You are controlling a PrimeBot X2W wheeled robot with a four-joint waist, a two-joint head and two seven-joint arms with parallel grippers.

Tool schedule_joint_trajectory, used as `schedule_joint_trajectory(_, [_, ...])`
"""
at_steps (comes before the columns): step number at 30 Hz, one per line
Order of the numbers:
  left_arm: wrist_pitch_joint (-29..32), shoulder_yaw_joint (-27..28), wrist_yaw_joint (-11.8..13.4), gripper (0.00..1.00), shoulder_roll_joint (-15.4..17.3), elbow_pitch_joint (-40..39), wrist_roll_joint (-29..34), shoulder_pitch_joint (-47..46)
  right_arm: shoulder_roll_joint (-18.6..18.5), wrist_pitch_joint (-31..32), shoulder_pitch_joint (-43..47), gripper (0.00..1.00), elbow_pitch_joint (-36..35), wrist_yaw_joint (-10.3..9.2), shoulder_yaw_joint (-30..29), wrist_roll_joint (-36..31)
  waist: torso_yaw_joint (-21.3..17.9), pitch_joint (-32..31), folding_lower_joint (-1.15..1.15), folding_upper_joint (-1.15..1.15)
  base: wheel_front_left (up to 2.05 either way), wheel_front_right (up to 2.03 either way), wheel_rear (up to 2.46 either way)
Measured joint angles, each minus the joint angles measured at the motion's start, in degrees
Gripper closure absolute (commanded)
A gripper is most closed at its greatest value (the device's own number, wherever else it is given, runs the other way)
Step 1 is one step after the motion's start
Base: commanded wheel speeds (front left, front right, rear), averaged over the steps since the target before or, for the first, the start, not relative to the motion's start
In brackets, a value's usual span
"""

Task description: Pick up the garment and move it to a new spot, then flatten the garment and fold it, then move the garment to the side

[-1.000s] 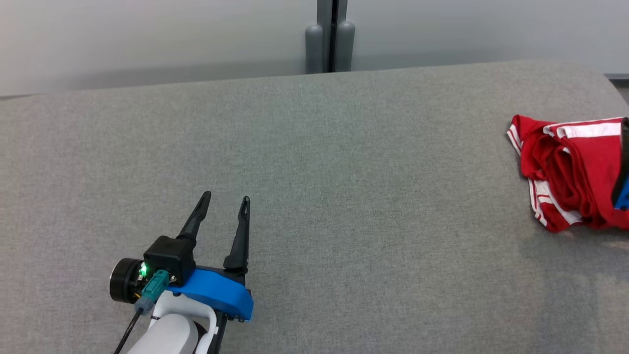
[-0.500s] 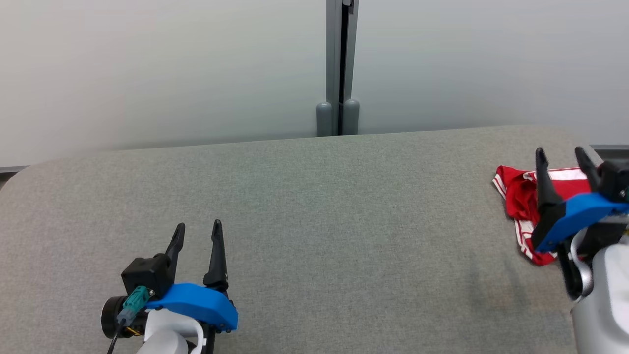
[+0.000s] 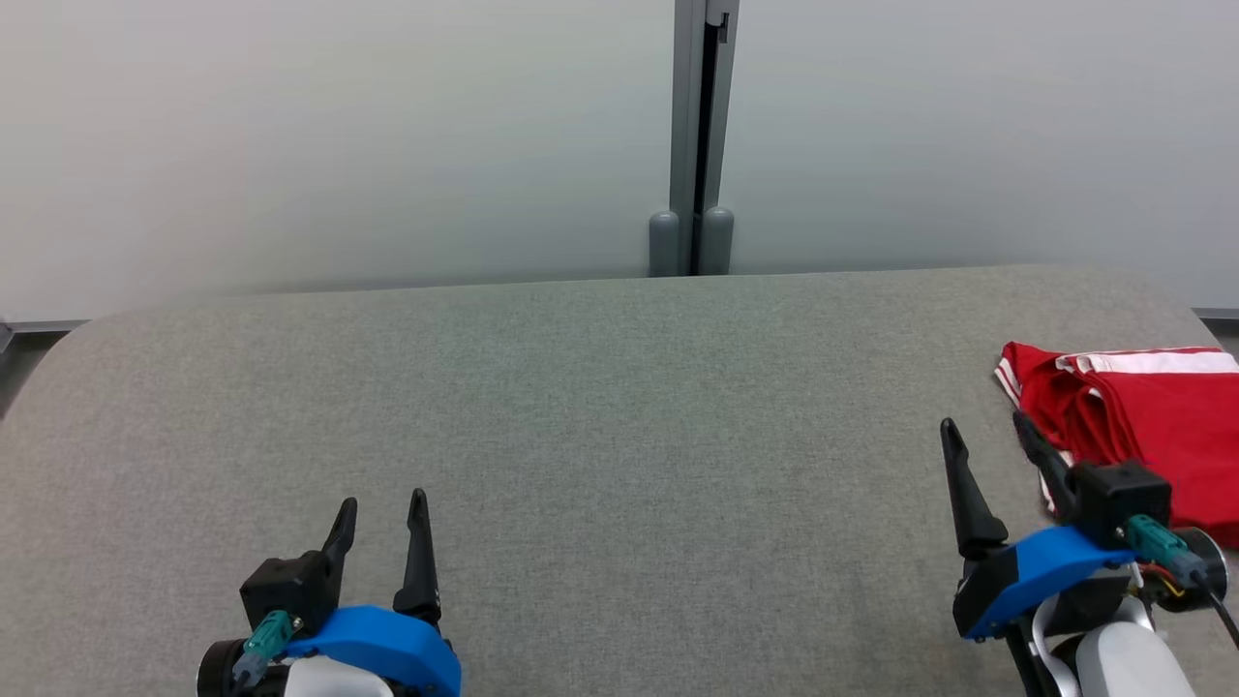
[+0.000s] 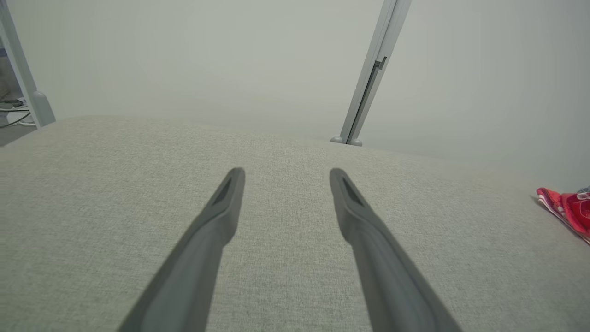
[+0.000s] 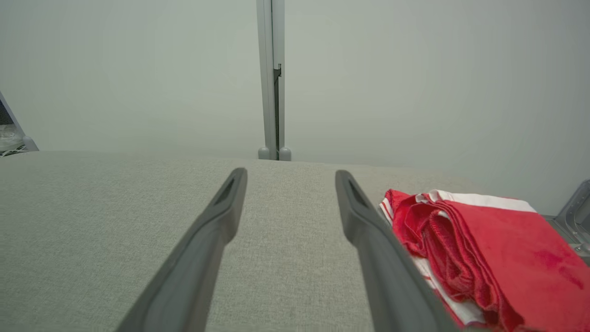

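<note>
The garment (image 3: 1152,426), red with white stripes, lies in folded layers at the right edge of the bench (image 3: 619,407). It is just right of the right end effector (image 3: 982,422) and slightly farther away, with its bunched edge facing left. Its long axis seems to run left-right, though the frame cuts it off. The right arm is much nearer, so any reach is probably its job. The left end effector (image 3: 383,499) hovers well apart at near left. Both are spread wide and empty. The bench is grey cloth, with a pale wall (image 3: 290,145) and a grey post (image 3: 699,136) behind it.
</note>
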Motion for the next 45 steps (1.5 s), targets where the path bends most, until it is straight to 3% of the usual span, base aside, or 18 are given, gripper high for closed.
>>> schedule_joint_trajectory(16, [0.0, 1.4, 0.4, 0.00, -0.5, -1.0, 2.8, 2.6, 0.3, -3.5, 6.8, 0.00, -0.7, 0.00, 0.6, 6.7, 2.5, -0.2, 0.00, 0.01, 0.00, 0.00, 0.00])
schedule_joint_trajectory(33, [0.2, 1.6, 1.0, 0.00, -0.4, -1.1, 2.6, 3.3, 0.3, -4.1, 7.1, 0.00, 0.7, 0.00, 1.1, 7.3, 2.9, -0.4, 0.00, 0.01, 0.00, 0.00, 0.00])
schedule_joint_trajectory(34, [0.2, 1.6, 1.0, 1.00, -0.5, -0.9, 2.6, 3.4, 0.3, -4.0, 7.2, 1.00, 1.0, 0.00, 1.1, 7.3, 2.9, -0.4, 0.01, 0.01, 0.00, 0.00, 0.00])
schedule_joint_trajectory(39, [0.4, 1.2, 0.9, 1.00, -1.2, 1.0, 2.1, 6.0, 0.7, -3.5, 7.9, 1.00, 3.5, 0.00, 1.0, 7.6, 2.9, -0.4, 0.00, 0.01, 0.00, 0.00, 0.00])
schedule_joint_trajectory(45, [2.2, 3.5, -0.6, 1.00, -2.3, 0.7, -2.6, 6.2, 0.8, -2.2, 8.1, 1.00, 3.8, 0.00, 0.4, 14.2, 2.8, -0.2, 0.00, 0.01, 0.00, 0.00, 0.00])
